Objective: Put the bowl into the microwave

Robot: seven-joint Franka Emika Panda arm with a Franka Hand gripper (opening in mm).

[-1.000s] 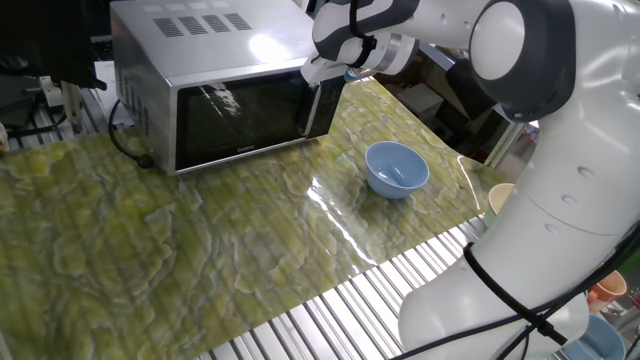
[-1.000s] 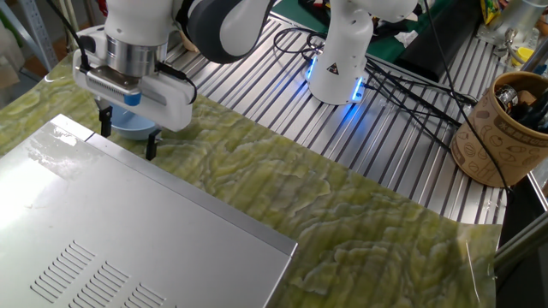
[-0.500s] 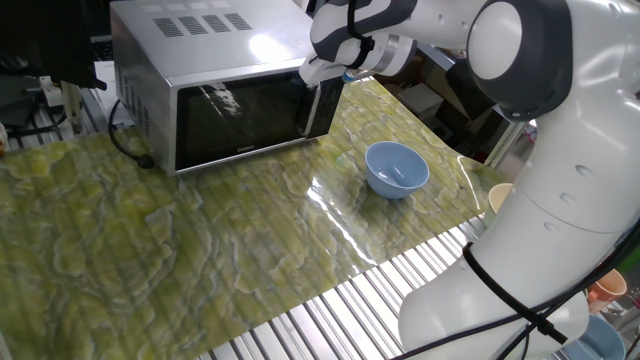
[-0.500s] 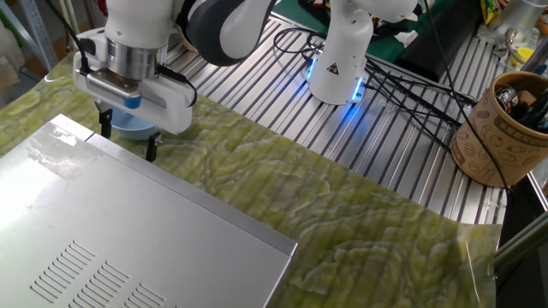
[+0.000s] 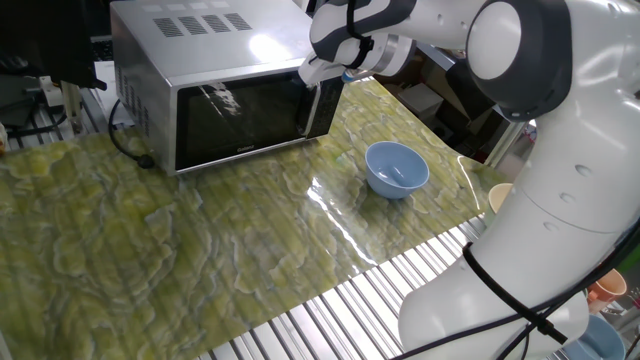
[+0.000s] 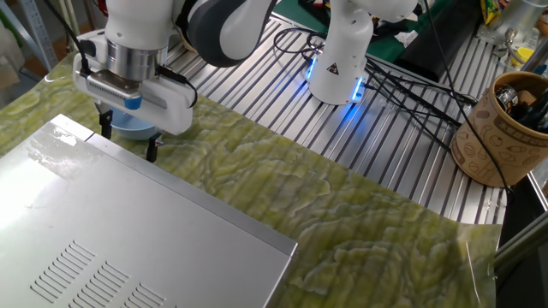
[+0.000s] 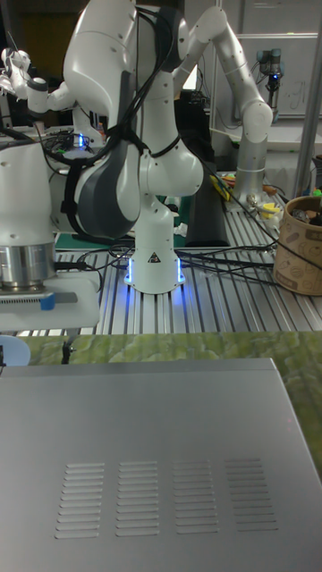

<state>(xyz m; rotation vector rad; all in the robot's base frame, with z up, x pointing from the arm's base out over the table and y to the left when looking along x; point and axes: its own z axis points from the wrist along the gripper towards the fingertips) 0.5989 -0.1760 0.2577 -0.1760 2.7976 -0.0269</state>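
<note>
The light-blue bowl (image 5: 397, 168) sits upright on the green marbled mat, to the right of the microwave (image 5: 230, 70). The silver microwave has its dark glass door shut. My gripper (image 5: 322, 82) hovers at the microwave's front right top corner, by the control strip, well away from the bowl. In the other fixed view my gripper (image 6: 128, 135) is open, its two dark fingers (image 6: 152, 147) pointing down just past the microwave's (image 6: 128, 239) edge and holding nothing. The bowl (image 6: 128, 127) shows partly behind it. The tall fixed view shows the gripper (image 7: 33, 356) and a sliver of the bowl (image 7: 11, 350).
A brown paper tub (image 6: 501, 128) of tools stands at the far right on the slatted metal table. A cream bowl (image 5: 497, 197) sits off the mat's right edge. A black cord (image 5: 125, 140) runs by the microwave's left side. Cables and the arm's base (image 6: 338, 60) lie behind.
</note>
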